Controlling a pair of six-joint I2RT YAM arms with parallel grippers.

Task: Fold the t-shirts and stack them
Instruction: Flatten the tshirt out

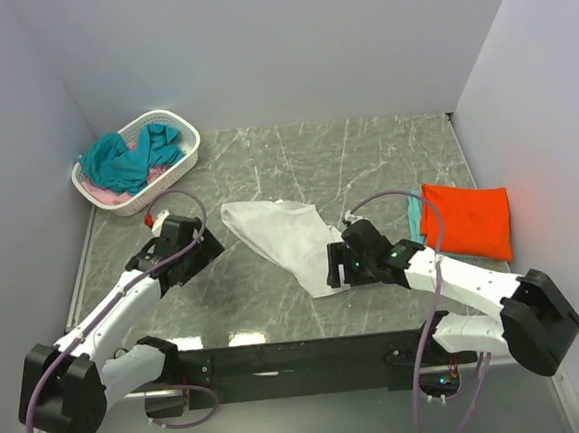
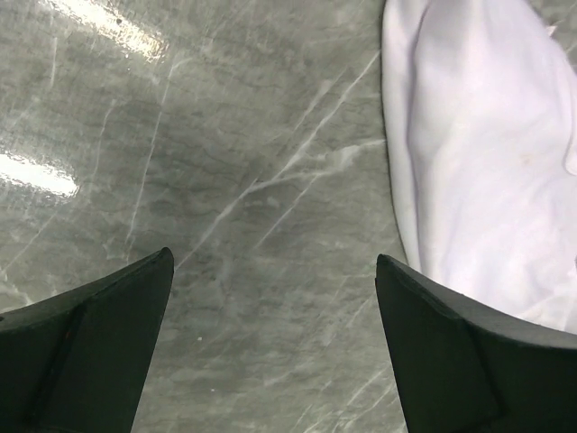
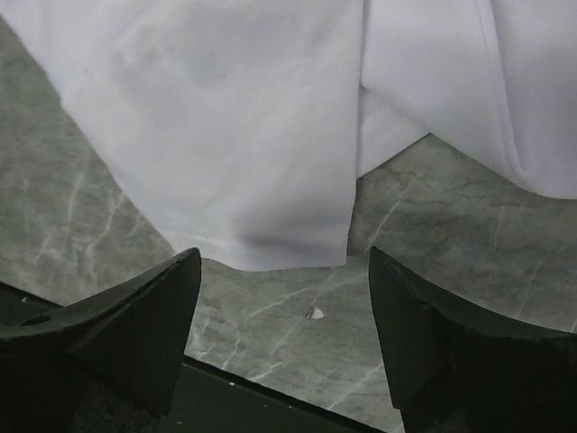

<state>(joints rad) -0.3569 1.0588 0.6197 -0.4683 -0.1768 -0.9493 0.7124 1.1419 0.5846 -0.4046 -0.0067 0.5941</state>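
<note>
A white t-shirt (image 1: 283,236) lies partly folded in the middle of the grey marble table. In the left wrist view it (image 2: 487,162) lies at the right; in the right wrist view it (image 3: 270,117) fills the top, its hem just ahead of the fingers. My left gripper (image 1: 210,245) is open and empty over bare table, just left of the shirt. My right gripper (image 1: 336,266) is open and empty at the shirt's near right edge. A folded orange-red t-shirt (image 1: 466,220) lies at the right on a teal one (image 1: 414,214). Teal t-shirts (image 1: 130,159) and a pink one (image 1: 102,194) sit in the basket.
A white perforated plastic basket (image 1: 188,146) stands at the back left corner. Pale walls close in the table on three sides. The black mounting bar (image 1: 310,355) runs along the near edge. A small white speck (image 3: 314,312) lies on the table near the right fingers.
</note>
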